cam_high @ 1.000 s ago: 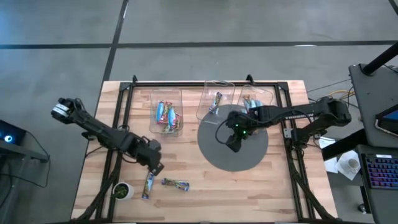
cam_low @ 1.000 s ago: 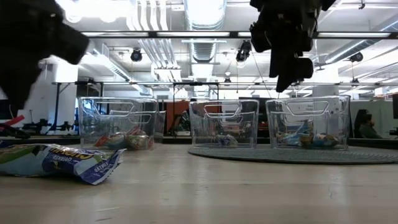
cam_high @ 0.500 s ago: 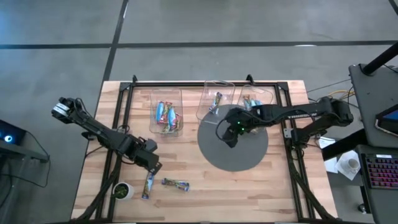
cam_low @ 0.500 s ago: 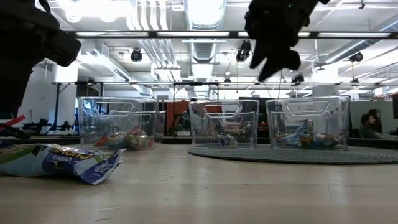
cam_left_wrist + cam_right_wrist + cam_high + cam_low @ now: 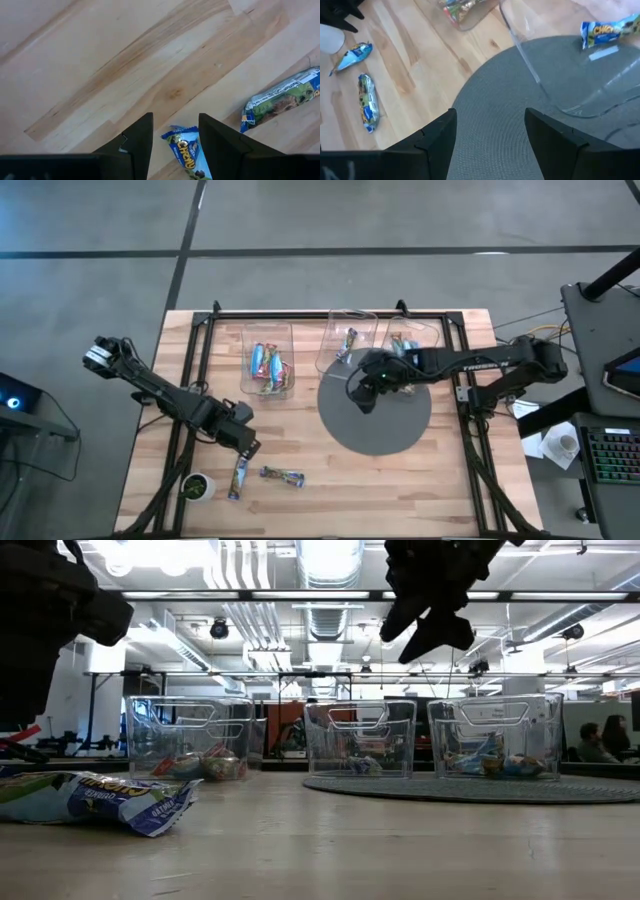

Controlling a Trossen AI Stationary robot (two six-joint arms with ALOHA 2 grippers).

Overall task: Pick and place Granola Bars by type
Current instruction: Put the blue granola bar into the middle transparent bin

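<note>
Two Granola Bars lie flat on the wood near the table's front left: a light blue one (image 5: 238,477) and a green-and-blue one (image 5: 282,475). My left gripper (image 5: 251,449) hangs open just above the light blue bar (image 5: 186,154), which shows between its fingers and is untouched. The green-and-blue bar (image 5: 281,98) lies beside it. My right gripper (image 5: 363,401) stands open and empty above the grey round mat (image 5: 390,430). It is high in the low view (image 5: 430,628). More bars lie in the three clear bins.
Three clear bins stand in a row at the back: left (image 5: 267,360), middle (image 5: 346,340) and right (image 5: 412,340). The last two reach onto the mat. A small white plant pot (image 5: 197,485) sits at the front left corner. Bare wood lies between the mat and the front edge.
My right gripper has risen a little and tipped up from pointing steeply down to a slant, drifting toward the middle bin. It stays open and empty. The bars have not moved.
</note>
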